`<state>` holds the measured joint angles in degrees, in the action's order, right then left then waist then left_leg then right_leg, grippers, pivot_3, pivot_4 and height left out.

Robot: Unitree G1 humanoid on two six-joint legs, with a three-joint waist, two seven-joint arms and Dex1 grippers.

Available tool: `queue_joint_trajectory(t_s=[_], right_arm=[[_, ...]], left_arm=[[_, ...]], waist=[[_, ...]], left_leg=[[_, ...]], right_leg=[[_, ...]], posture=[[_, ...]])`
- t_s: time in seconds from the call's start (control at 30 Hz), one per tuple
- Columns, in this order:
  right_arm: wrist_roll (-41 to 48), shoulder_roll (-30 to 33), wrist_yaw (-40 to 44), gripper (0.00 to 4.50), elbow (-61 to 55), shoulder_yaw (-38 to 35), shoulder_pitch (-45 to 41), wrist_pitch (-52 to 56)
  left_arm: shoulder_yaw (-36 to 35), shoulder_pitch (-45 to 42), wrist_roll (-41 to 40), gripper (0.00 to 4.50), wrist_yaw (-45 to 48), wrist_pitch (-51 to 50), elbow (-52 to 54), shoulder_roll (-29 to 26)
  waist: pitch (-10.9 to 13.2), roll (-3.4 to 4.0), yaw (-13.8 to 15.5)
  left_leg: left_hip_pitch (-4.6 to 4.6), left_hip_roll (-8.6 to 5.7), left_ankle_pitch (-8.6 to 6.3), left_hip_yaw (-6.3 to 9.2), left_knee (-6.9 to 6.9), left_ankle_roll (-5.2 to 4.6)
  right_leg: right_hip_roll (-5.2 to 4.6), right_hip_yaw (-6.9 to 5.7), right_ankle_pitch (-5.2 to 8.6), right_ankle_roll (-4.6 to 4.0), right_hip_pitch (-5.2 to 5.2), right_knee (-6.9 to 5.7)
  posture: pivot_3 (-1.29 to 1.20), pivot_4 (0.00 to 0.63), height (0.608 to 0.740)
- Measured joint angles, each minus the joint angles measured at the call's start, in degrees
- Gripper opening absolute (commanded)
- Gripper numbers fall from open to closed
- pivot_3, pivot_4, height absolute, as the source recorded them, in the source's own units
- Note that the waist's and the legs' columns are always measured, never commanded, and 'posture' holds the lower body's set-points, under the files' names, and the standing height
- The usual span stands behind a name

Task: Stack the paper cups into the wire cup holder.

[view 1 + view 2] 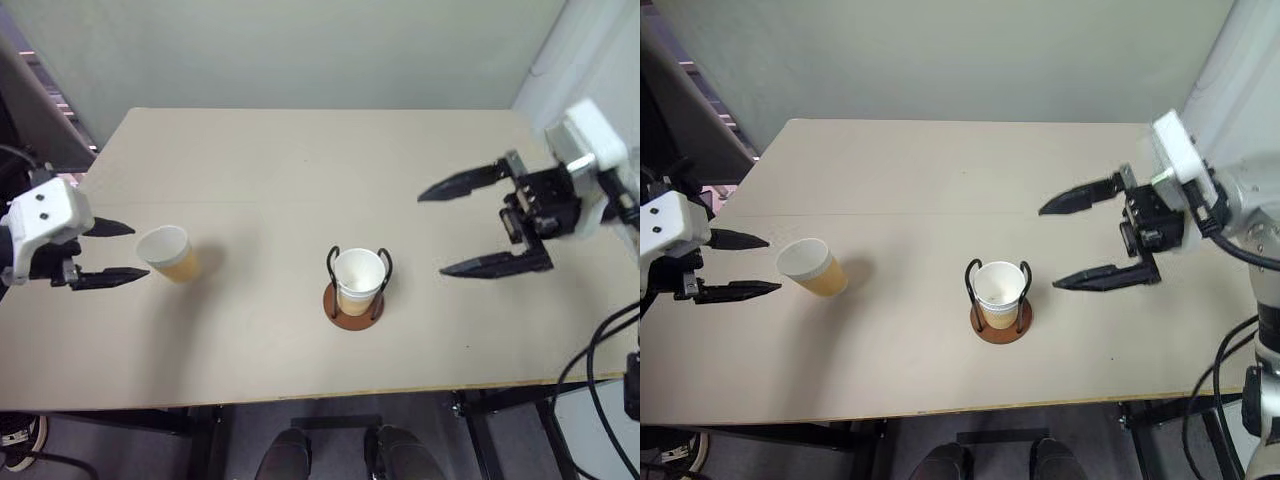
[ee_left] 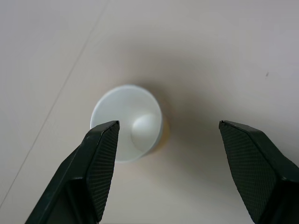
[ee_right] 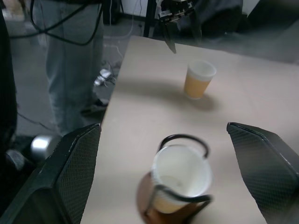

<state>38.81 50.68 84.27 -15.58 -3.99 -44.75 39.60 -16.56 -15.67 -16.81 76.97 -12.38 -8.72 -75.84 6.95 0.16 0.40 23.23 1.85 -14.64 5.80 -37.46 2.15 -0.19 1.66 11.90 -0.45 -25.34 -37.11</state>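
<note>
Table (image 1: 300,170), pale beige top. Wire cup holder (image 1: 353,303) stands near the front edge, about mid-table: brown disc base, two black wire loops upright. A paper cup (image 1: 358,280) sits upright between the loops, white inside facing up; whether more than one is nested there I cannot tell.

A second cup (image 1: 170,253) stands on the table well to the left of the holder, apart from it, mouth up.

My left gripper (image 1: 112,253) hangs just beside that loose cup, fingers spread, tips pointing toward it, not touching. From my left wrist, the cup (image 2: 127,122) shows between and beyond the two fingers (image 2: 100,154), nothing pinched.

My right gripper (image 1: 458,228) hovers above the table to the right of the holder, fingers spread wide, empty, tips pointing toward the holder. From my right wrist, a person's legs (image 3: 72,65) stand on the floor past the table edge.
</note>
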Motion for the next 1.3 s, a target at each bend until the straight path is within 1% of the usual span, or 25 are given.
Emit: queue_joint_trajectory(t_s=[0.1, 0.23, 0.33, 0.47, 0.57, 0.67, 0.83, 1.0, 1.13, 1.23, 1.3], right_arm=[[0.55, -0.40, -2.39, 4.47, -1.56, 0.07, 0.47, 0.18], [0.39, -0.48, -5.39, 4.47, -2.27, 0.25, 1.40, 0.10], [0.64, -0.31, -6.97, 4.47, -3.28, 0.16, 2.74, 0.21], [2.17, -0.12, -9.84, 4.47, -5.03, -0.34, 3.28, 1.00], [2.19, -0.11, -12.39, 4.50, -5.13, -0.53, 3.31, 1.10], [2.67, -0.43, -14.79, 4.50, -5.29, -0.54, 3.30, 1.80], [3.80, -0.52, -17.50, 4.50, -5.50, -0.81, 3.31, 2.27], [7.00, 0.19, -18.29, 4.50, -6.83, -3.04, 3.51, 3.43], [11.35, 1.20, -18.57, 4.50, -8.81, -6.45, 5.00, 4.77], [13.69, 2.00, -18.71, 4.50, -9.93, -7.97, 5.90, 5.34], [13.84, 2.51, -19.35, 4.50, -10.31, -8.45, 6.15, 5.36]], left_arm=[[5.23, -5.04, 3.40, 3.67, -1.11, 2.61, -2.00, 1.36], [11.24, -8.44, 8.02, 3.67, -2.07, 5.39, -6.35, 3.39], [13.36, -9.58, 10.06, 3.67, -2.88, 6.17, -8.77, 5.00], [15.36, -11.94, 13.05, 3.67, -4.90, 8.25, -12.18, 6.62], [17.09, -14.09, 14.13, 3.03, -5.77, 8.95, -13.27, 9.71], [17.56, -14.62, 14.00, 1.97, -5.33, 8.65, -13.01, 11.42], [17.39, -15.73, 13.28, 0.09, -3.24, 8.15, -12.62, 11.40], [16.68, -15.86, 10.93, 0.03, -0.82, 7.05, -11.63, 10.96], [15.26, -16.30, 8.82, 0.03, 1.07, 6.78, -10.80, 10.01], [14.93, -21.02, 3.58, 0.03, 5.16, 4.61, -6.72, 11.27], [14.88, -27.59, -1.88, 0.03, 8.13, 1.72, -3.19, 14.06]], waist=[[0.00, -0.01, 0.00], [-0.01, -0.01, -0.05], [-0.01, -0.01, -0.08], [-0.01, -0.01, -0.09], [-0.01, -0.01, 0.00], [-0.02, -0.03, 0.03], [-0.01, -0.02, 0.02], [-0.02, -0.02, 0.02], [-0.02, -0.03, 0.05], [-0.02, -0.05, 0.60], [-0.02, -0.05, 1.09]], left_leg=[[-0.06, 0.00, -0.01, 0.01, 0.10, -0.02], [-0.08, 0.00, 0.05, 0.01, 0.08, -0.07], [-0.05, 0.00, 0.06, 0.01, 0.07, -0.07], [-0.04, 0.00, 0.05, 0.00, 0.10, -0.08], [-0.01, -0.02, 0.06, 0.00, 0.08, -0.08], [0.03, -0.02, 0.06, 0.00, 0.06, -0.09], [0.02, -0.02, 0.07, 0.00, 0.06, -0.10], [0.05, -0.02, 0.07, 0.00, 0.04, -0.10], [0.06, -0.02, 0.07, 0.00, 0.03, -0.10], [0.21, -0.04, 0.10, 0.11, -0.16, -0.15], [0.33, -0.07, 0.07, 0.13, -0.40, -0.21]], right_leg=[[-0.02, -0.01, -0.05, -0.09, 0.00, -0.06], [-0.02, -0.01, -0.18, -0.15, 0.01, -0.05], [-0.02, -0.01, -0.20, -0.11, 0.00, -0.04], [-0.02, -0.01, -0.47, 0.37, -0.01, 0.02], [-0.03, -0.02, -0.50, 0.40, -0.01, 0.05], [-0.02, -0.02, -0.52, 0.45, -0.01, 0.08], [-0.01, -0.02, -0.53, 0.50, -0.02, 0.09], [0.00, -0.02, -0.52, 0.51, -0.01, 0.11], [0.01, -0.02, -0.50, 0.54, -0.01, 0.11], [0.02, -0.08, -0.52, 0.57, -0.01, 0.11], [0.00, -0.08, -0.54, 0.59, 0.00, 0.11]], posture=[[0.00, 0.150, 0.740], [0.00, 0.150, 0.740], [0.00, 0.150, 0.740], [0.00, 0.150, 0.740], [0.00, 0.150, 0.740], [0.00, 0.150, 0.740], [0.00, 0.150, 0.740], [0.00, 0.150, 0.740], [0.00, 0.150, 0.740], [0.00, 0.150, 0.740], [0.00, 0.150, 0.740]])
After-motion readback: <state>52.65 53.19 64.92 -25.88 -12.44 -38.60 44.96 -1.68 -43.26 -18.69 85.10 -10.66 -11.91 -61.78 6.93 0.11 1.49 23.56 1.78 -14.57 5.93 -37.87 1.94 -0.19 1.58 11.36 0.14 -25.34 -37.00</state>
